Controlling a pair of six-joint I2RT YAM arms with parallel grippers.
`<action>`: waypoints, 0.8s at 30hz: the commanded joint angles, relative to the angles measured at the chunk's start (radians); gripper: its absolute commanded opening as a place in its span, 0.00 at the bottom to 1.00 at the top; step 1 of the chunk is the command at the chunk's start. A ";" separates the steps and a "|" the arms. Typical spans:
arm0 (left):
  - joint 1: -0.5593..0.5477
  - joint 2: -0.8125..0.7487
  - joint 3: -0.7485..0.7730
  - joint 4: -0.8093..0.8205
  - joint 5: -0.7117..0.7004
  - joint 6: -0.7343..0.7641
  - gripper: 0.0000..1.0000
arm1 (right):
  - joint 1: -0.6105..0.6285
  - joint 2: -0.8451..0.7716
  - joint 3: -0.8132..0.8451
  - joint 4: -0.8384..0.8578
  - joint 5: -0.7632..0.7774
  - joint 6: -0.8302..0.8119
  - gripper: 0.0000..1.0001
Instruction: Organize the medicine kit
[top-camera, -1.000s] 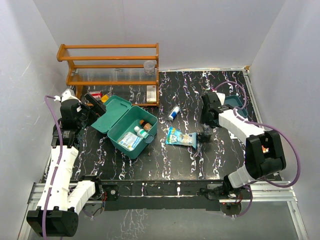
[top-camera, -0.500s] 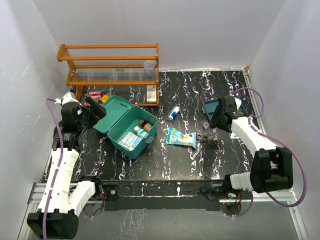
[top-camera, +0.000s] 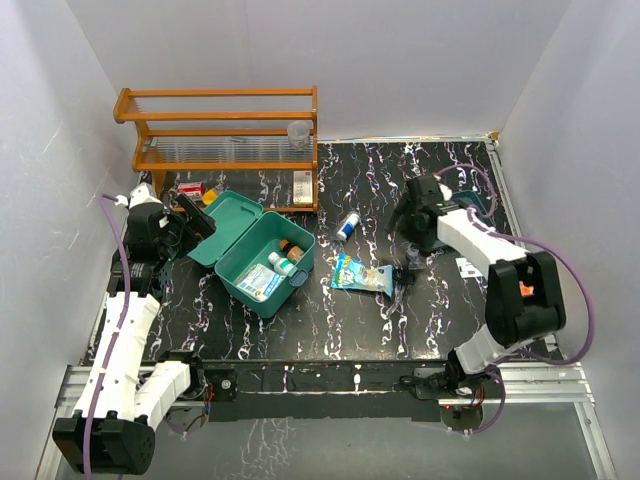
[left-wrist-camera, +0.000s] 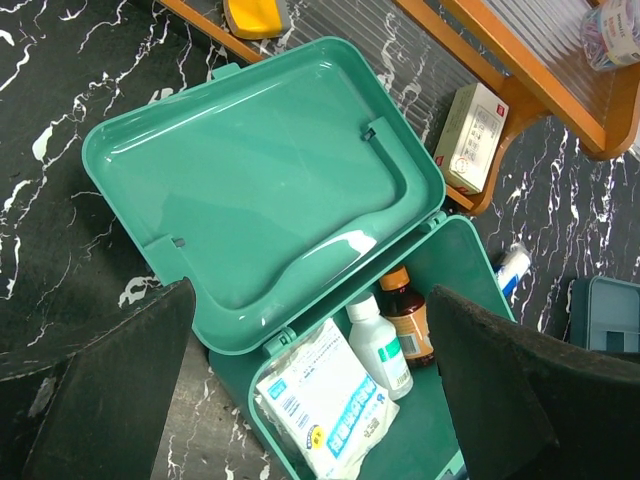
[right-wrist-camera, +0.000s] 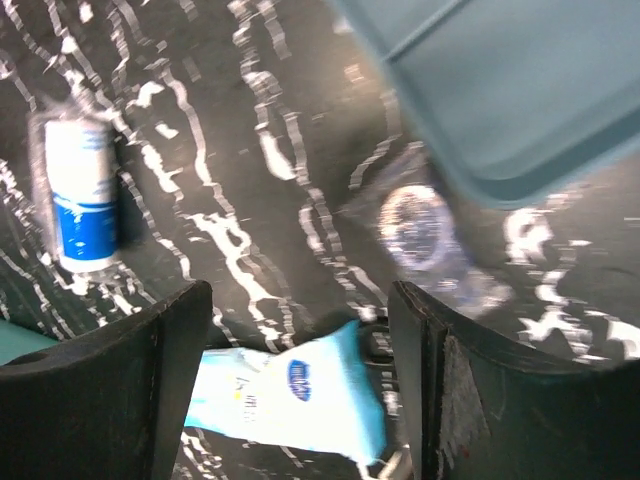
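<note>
medicine kit (top-camera: 262, 262) lid open, left-centre of desk, long axis near-left to far-right | left gripper (left-wrist-camera: 310, 300) spread, empty, facing the lid, nearer arm | right gripper (right-wrist-camera: 297, 295) spread, empty, above blue pouch (right-wrist-camera: 290, 395), kit to its left

Back left with the right gripper (top-camera: 412, 238)

Swings off the flat teal tray (right-wrist-camera: 520, 90), where it hung half a second ago, and returns beside the blue pouch (top-camera: 362, 274), close to its spot of a second ago. Bares a small white item (top-camera: 467, 266) once under the arm. Edges the left gripper (top-camera: 187, 221) slightly nearer the medicine kit (top-camera: 228, 228).
</note>
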 joint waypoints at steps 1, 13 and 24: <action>-0.004 -0.005 0.039 0.013 -0.024 0.029 0.99 | 0.096 0.090 0.091 0.082 -0.015 0.129 0.70; -0.004 0.004 0.058 0.010 -0.026 0.039 0.99 | 0.160 0.457 0.379 0.181 -0.113 0.196 0.64; -0.004 0.011 0.076 0.031 0.012 0.065 0.99 | 0.164 0.578 0.487 0.147 -0.081 0.223 0.49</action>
